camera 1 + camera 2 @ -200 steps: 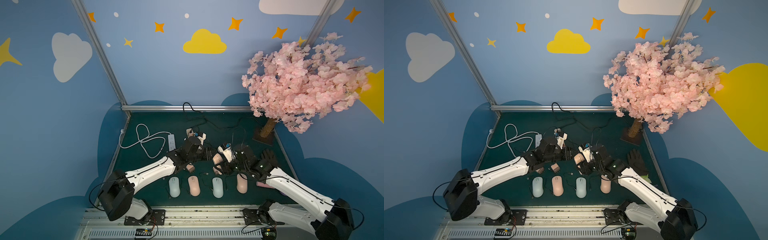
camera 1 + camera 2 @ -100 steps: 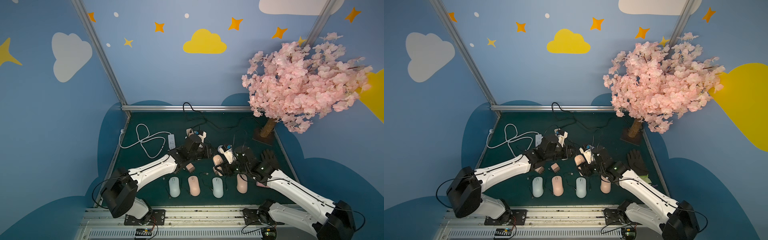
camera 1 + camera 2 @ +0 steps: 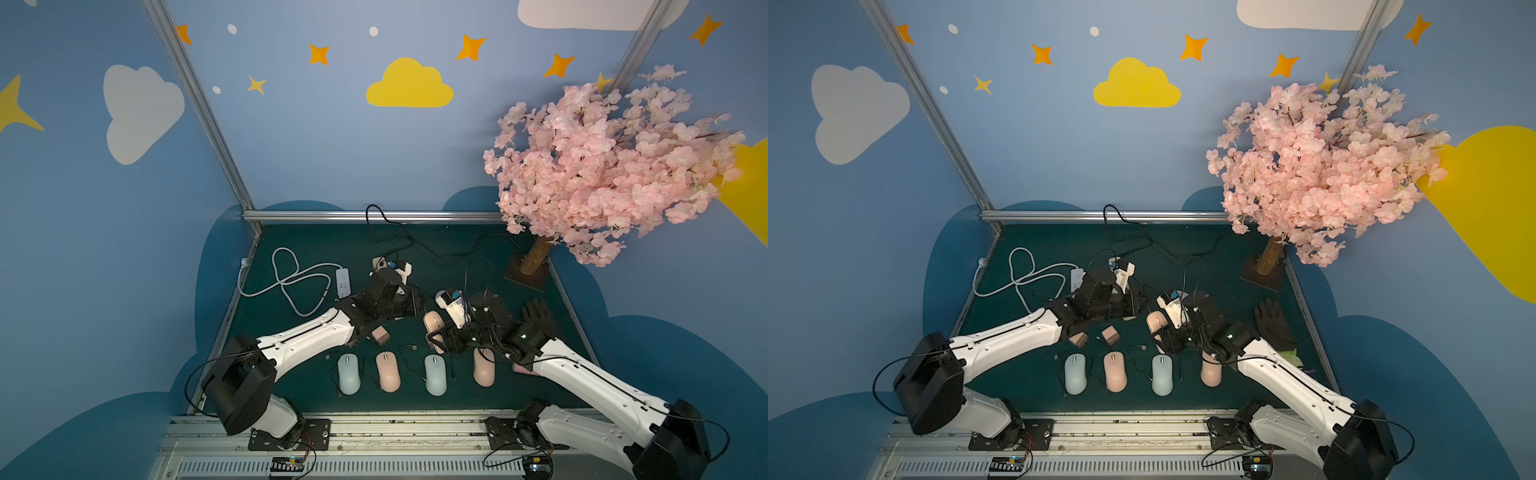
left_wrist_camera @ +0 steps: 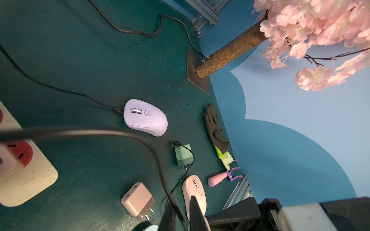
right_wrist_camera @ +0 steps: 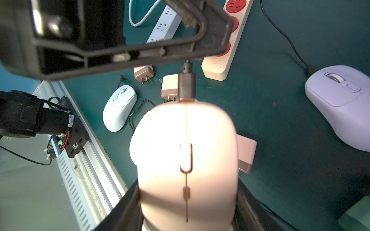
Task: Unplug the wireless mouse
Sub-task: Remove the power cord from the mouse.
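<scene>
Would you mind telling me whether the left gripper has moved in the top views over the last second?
Hardly. The left gripper has stayed nearly in place, between the white power strip and the held pink mouse.

left gripper (image 4: 181, 215) still close to the pink mouse (image 5: 186, 160), its jaws now squeezed shut on the black cord (image 4: 112, 132) between them
</scene>
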Controlling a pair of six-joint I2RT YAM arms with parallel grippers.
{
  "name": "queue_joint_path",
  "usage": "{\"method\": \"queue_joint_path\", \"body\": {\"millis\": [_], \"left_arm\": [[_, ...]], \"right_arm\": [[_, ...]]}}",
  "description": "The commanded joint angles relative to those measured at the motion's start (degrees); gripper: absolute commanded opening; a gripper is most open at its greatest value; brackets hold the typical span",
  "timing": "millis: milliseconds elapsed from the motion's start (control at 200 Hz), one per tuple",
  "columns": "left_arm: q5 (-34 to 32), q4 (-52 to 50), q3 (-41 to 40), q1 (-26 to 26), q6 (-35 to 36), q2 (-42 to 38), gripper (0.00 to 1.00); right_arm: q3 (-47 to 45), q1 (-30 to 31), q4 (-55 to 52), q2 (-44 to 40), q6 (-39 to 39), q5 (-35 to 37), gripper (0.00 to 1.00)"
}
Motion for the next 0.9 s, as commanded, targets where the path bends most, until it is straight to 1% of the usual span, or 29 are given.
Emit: {"method": "queue_joint_path", "body": {"millis": [0,75,320,415,596,896], "left_arm": [[0.27,-0.03,0.89,0.44,0.35,0.36,0.08],[0.09,-0.42,0.84,0.54,0.38,0.12,0.04],[0.78,-1.44,0.84,1.03,0.13,-1.38,0.04],[1.14,-1.90,1.48,1.57,0.27,-2.33,0.04],[1.81,-3.37,3.36,4.39,0.99,-3.63,0.04],[2.68,-3.51,2.96,7.55,0.38,-5.85,0.04]], "right_arm": [[0.41,0.03,0.97,0.01,-1.20,-0.99,0.00],[0.41,0.07,0.86,0.02,-1.32,-0.66,0.00],[0.72,0.05,0.27,0.07,-1.54,-1.47,0.00],[0.92,0.06,-0.08,0.76,-2.77,-2.18,0.00],[2.16,0.08,-2.15,2.80,-3.65,-3.39,0.00],[2.86,0.62,-3.58,4.65,-4.36,-3.80,0.00]]}}
